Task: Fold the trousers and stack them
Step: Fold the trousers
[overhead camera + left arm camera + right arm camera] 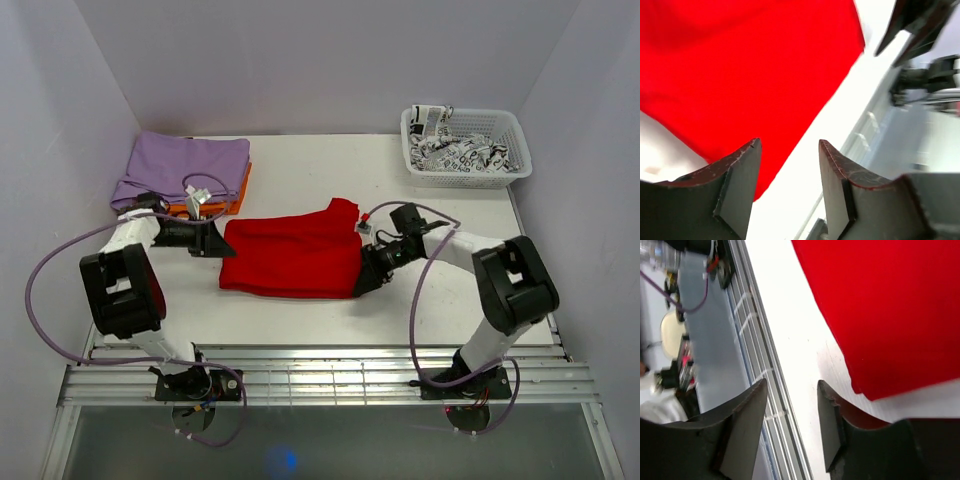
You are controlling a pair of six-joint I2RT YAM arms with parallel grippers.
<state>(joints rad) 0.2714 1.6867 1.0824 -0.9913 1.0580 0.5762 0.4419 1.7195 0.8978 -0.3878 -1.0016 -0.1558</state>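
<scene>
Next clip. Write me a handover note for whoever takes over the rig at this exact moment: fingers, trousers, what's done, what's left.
Left gripper: fingers open, holding nothing, at the left edge of the bright red soft-fabric trousers.
Right gripper: fingers open, empty, at their right edge.
Trousers: folded into a compact shape mid-table, apart from the folded lilac-purple cloth lying on the orange cloth at far left.
Done: folding, at least partly.
Left: possibly one more fold, then probably stacking on that pile.
</scene>
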